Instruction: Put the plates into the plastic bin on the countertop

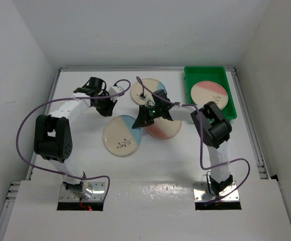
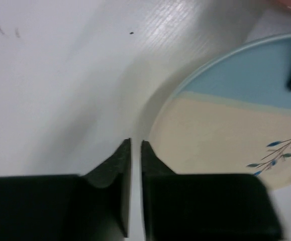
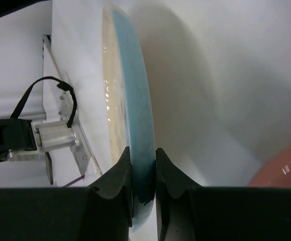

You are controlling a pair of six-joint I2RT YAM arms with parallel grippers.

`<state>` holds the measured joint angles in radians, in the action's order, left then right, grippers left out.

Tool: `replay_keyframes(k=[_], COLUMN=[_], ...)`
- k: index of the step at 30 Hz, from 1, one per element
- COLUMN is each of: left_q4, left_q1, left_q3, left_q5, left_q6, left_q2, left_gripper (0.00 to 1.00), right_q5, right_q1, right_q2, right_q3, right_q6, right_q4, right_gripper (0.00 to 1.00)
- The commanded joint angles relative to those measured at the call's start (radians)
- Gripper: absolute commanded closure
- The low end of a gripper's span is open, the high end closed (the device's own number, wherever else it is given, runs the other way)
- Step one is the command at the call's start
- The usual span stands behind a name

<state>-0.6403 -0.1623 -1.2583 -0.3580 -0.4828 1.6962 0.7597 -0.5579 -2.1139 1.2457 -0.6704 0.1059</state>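
Currently the right gripper [image 1: 140, 121] [image 3: 143, 150] is clamped on the blue rim of the blue-segment plate [image 1: 121, 136] [image 2: 225, 125] [image 3: 134, 95], which sits left of centre on the counter [image 1: 85, 150] [image 2: 60, 75]. The right wrist view shows this plate edge-on between the two fingers, cream face to the left and counter to the right. Cannot tell whether the plate's far edge rests on the counter or is raised. The left gripper [image 1: 107, 110] [image 2: 135, 143] hovers just beside the same plate's rim, on its up-left side in the top view. Its fingers are drawn nearly together with only a thin slit showing, and nothing is between them. The sprig motif is visible on the cream part in the left wrist view. A pink-segment plate [image 1: 165, 129] [image 3: 286, 170] lies on the counter just right of the held one, partly under the right arm. A second blue plate [image 1: 146, 90] lies farther back, with the right gripper's body overlapping its near edge in the top view. The green bin [image 1: 205, 74] stands at the back right corner of the counter, with one pink plate [image 1: 210, 93] lying flat inside it. The right wrist view also shows a metal rail [image 3: 80, 145] and a small black bracket [image 3: 12, 138] with a cable at left.
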Motion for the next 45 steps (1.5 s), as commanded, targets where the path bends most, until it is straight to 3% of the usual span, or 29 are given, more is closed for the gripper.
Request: replay_keyframes(k=[1, 3, 5, 9, 10, 14, 18, 26, 28, 29, 32, 33, 36, 38, 45], left_q4=[0.022, 0.022, 0.022, 0.022, 0.022, 0.022, 0.022, 0.022, 0.022, 0.022, 0.022, 0.022, 0.022, 0.022, 0.060], left_q1=[0.052, 0.079, 0.113, 0.126, 0.126, 0.126, 0.126, 0.104, 0.080, 0.057, 0.000, -0.019, -0.092, -0.149, -0.290], left_q3=[-0.075, -0.114, -0.124, -0.136, -0.125, -0.116, -0.107, -0.116, -0.127, -0.127, -0.136, -0.154, -0.214, -0.274, -0.391], left_q5=[0.022, 0.022, 0.011, 0.002, 0.002, -0.018, -0.029, -0.029, -0.029, -0.029, -0.038, -0.048, -0.090, -0.108, -0.122], left_q6=[0.067, 0.093, 0.114, 0.136, 0.136, 0.148, 0.158, 0.168, 0.188, 0.188, 0.188, 0.197, 0.233, 0.269, 0.398], left_q2=[-0.032, -0.032, -0.021, -0.010, -0.010, -0.001, 0.008, 0.026, 0.046, 0.046, 0.068, 0.085, 0.146, 0.207, 0.373], left_gripper=[0.79, 0.67, 0.65, 0.64, 0.64, 0.64, 0.64, 0.61, 0.60, 0.59, 0.53, 0.52, 0.49, 0.46, 0.38], right_q5=[0.001, -0.003, -0.034, -0.161, -0.272, -0.452, -0.528, -0.533, -0.551, -0.562, -0.603, -0.659, -0.779, -0.835, -0.961], right_q1=[0.075, 0.172, 0.234, 0.490, 0.551, 0.755, 0.846, 0.888, 0.888, 0.886, 0.882, 0.872, 0.839, 0.831, 0.770], right_q2=[0.191, 0.289, 0.365, 0.486, 0.541, 0.600, 0.583, 0.486, 0.480, 0.483, 0.486, 0.489, 0.496, 0.497, 0.598], right_q3=[-0.018, -0.052, -0.124, -0.279, -0.304, -0.486, -0.531, -0.422, -0.420, -0.414, -0.369, -0.353, -0.289, -0.266, -0.241], right_q6=[-0.026, -0.093, -0.150, -0.361, -0.418, -0.607, -0.666, -0.535, -0.502, -0.468, -0.390, -0.344, -0.220, -0.190, 0.015], right_q4=[0.049, 0.107, 0.161, 0.386, 0.403, 0.550, 0.604, 0.393, 0.339, 0.318, 0.137, 0.100, -0.133, -0.201, -0.273], right_gripper=[1.00, 1.00, 1.00, 1.00, 1.00, 1.00, 1.00, 1.00, 0.84, 0.66, 0.51, 0.42, 0.33, 0.31, 0.24])
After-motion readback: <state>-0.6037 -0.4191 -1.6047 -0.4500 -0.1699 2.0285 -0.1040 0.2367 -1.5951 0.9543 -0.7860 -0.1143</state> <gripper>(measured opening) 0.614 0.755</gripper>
